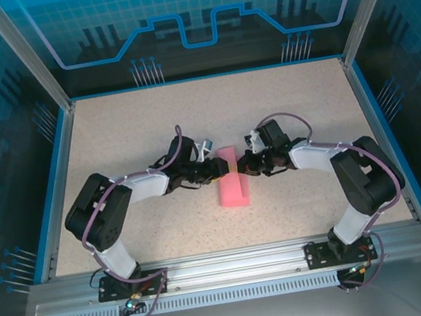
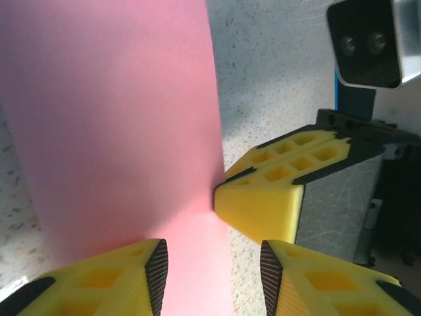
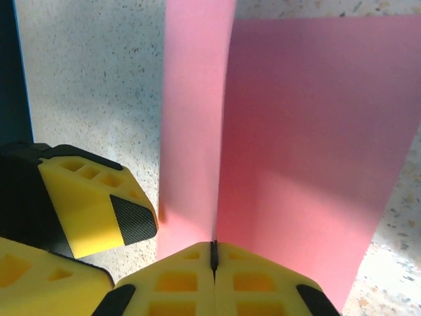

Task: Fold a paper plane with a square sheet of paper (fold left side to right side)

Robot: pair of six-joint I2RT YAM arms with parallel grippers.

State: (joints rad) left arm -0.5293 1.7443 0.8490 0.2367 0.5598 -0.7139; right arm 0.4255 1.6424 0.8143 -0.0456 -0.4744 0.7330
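One pink sheet of paper on the table, that's the only loose thing here. It's already folded into a narrow strip and sits in the middle of the speckled tabletop, right between the two arms. No dart shape yet, just a long rectangle.

Both grippers meet at the far half of the strip, one from each side. The right gripper has its two jaws pressed tight together, and the paper's free edge runs straight into the seam between them, so it looks pinched on the sheet. A lighter flap stands up just left of that edge.

The left gripper has its two yellow fingers apart, with pink paper showing in the gap, and they're not closed on anything. From its camera, the right gripper's tip touches the sheet's edge.
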